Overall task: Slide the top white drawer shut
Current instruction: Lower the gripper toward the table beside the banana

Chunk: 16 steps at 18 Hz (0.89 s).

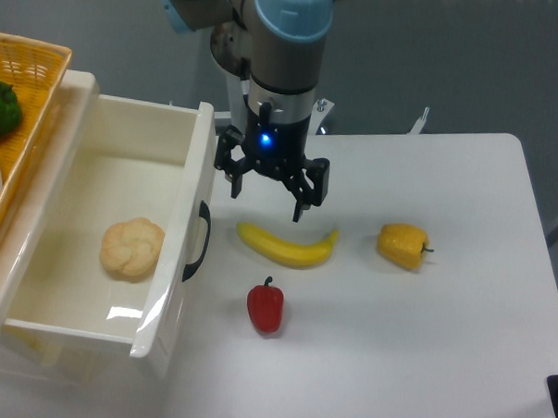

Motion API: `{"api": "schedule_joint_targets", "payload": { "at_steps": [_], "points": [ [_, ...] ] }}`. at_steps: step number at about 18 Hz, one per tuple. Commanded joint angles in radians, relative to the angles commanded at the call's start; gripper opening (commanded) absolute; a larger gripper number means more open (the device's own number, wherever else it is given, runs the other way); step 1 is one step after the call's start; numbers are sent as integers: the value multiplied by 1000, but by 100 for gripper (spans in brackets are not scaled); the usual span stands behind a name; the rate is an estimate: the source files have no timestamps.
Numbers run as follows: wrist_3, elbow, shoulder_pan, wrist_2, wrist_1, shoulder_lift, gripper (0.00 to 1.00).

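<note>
The top white drawer [179, 260] is pulled wide open toward the right, out of the small cabinet [20, 198] at the left. Its black curved handle [200, 241] is on the front panel. A pale bread roll [132, 248] lies inside it. My gripper [267, 196] hangs above the table just right of the drawer's front panel, near its far end. Its fingers are spread apart and hold nothing. The lower drawer is hidden beneath the open one.
A banana [288, 246], a red pepper [265, 307] and a yellow pepper [403, 245] lie on the white table [440, 346] right of the drawer. A woven yellow basket [25, 78] with a green pepper [0, 107] sits on the cabinet.
</note>
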<state>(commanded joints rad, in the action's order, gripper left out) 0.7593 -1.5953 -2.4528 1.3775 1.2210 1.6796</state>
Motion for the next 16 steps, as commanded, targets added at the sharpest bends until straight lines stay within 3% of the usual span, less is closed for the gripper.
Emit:
{"api": "schedule_joint_targets", "payload": {
  "at_steps": [13,16],
  "points": [
    [-3,-35,-18,37,-15,60,100],
    [-15,-58,-14,60,-51,89,100]
  ]
}}
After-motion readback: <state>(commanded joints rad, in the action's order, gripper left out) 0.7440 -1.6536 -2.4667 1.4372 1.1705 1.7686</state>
